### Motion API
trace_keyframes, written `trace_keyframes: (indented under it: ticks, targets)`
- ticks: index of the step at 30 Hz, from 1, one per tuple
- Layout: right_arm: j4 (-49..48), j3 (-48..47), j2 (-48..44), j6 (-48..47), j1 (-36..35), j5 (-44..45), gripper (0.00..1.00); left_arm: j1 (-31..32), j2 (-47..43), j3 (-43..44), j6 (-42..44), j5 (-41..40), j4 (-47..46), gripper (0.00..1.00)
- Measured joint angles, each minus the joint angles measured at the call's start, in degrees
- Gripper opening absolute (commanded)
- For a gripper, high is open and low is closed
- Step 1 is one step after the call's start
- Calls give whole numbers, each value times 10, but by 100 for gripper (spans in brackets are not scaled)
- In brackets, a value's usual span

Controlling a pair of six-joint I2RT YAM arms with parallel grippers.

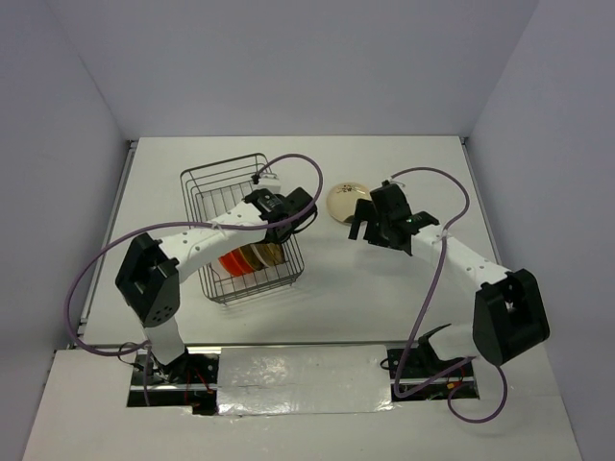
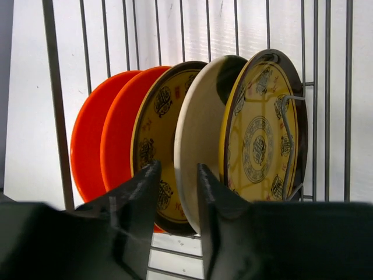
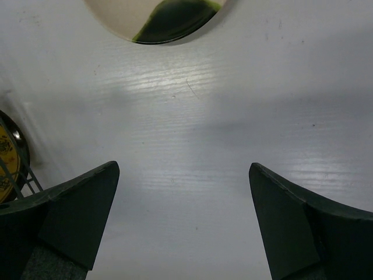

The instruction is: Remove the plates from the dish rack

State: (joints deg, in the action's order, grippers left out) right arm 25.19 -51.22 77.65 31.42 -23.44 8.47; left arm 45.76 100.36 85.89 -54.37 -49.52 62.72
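Note:
The dish rack [image 1: 223,188] holds several upright plates [image 1: 248,258]. In the left wrist view they are two orange-red ones [image 2: 96,151], a yellow one with dark brown pattern [image 2: 157,116], a cream one [image 2: 201,134] and a second patterned one [image 2: 259,134]. My left gripper [image 1: 286,229] hangs over the rack's right side. Its jaws [image 2: 176,175] are narrowly open, and the cream plate's lower rim shows in the gap. Another cream plate with a dark patch [image 1: 348,200] lies flat on the table [image 3: 160,17]. My right gripper [image 1: 365,230] is wide open and empty just in front of it [image 3: 183,175].
The rack's wire wall [image 2: 55,99] stands behind the plates in the left wrist view. A rack corner with a patterned plate's rim [image 3: 9,166] shows at the left edge of the right wrist view. White walls enclose the table [image 1: 423,288].

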Motion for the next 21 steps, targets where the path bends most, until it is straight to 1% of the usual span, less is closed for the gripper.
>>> trace_keyframes:
  ticks: [1,2,4,5,7,8,11,13,16,21]
  targets:
    - [0,2,-3,0,-1,-2,100,-1,1,-4,0,2,-5,39]
    - [1,2,-4,0,-1,-3,100,-2,1,-8,0,3,-10,33]
    - [0,2,-7,-1,-3,-3,100,-5,4,-13,-2,4,-18,27]
    - [1,2,-9,-2,-4,-3,100,-5,5,-17,0,5,-22,19]
    - [1,2,-14,-3,-6,-3,100,-6,5,-19,-4,0,-24,13]
    - [1,2,-18,-4,-7,-3,100,-7,4,-19,-8,-4,-28,7]
    - [2,2,-33,-6,-8,-3,100,-10,1,-18,-13,-4,-21,0]
    - [2,2,-44,-7,-8,-3,100,-10,-5,-15,-14,-1,-10,0]
    - [2,2,-57,-9,-8,-5,100,-10,-21,15,-11,-1,25,0]
    - [2,2,-59,-11,-8,-24,100,-10,-49,126,9,-29,113,0]
